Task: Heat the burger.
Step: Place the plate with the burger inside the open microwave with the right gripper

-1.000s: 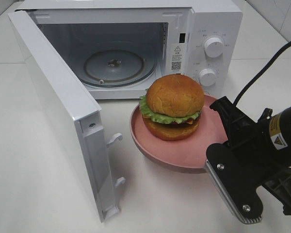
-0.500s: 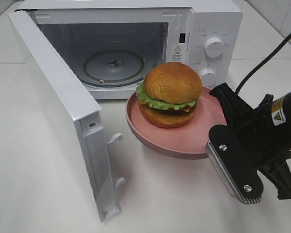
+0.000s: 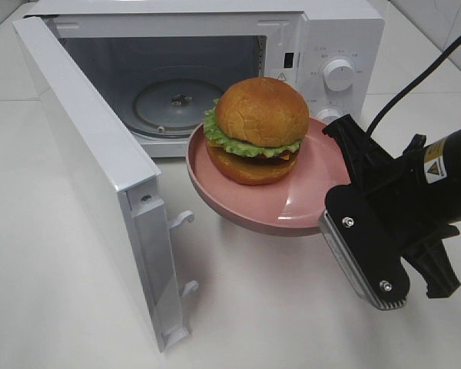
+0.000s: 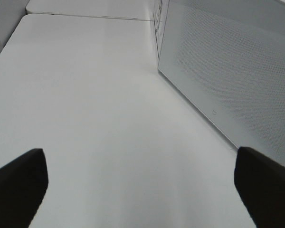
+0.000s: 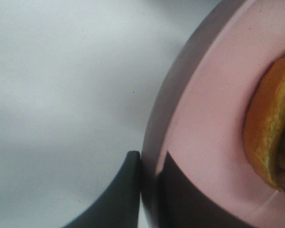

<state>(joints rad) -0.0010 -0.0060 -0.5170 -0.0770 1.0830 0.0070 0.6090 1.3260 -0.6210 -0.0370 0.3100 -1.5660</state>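
Pink plate (image 3: 307, 192) rim pinched by right pincer (image 5: 149, 164).

Test bench — microwave (image 3: 346, 38) on white table (image 3: 54, 292).

microwave (image 3: 323, 46): white, sat at the back of the surface (image 3: 46, 307), door wide open
door (image 3: 84, 154): swung out front-left, two little white latch hooks (image 3: 181, 220) poking off its edge
turntable (image 3: 169, 104): round glass one inside the cavity
knob (image 3: 339, 74): white dial up on the right-hand panel
plate (image 3: 292, 196): pink, round, a bit tilted, up off the surface right at the opening
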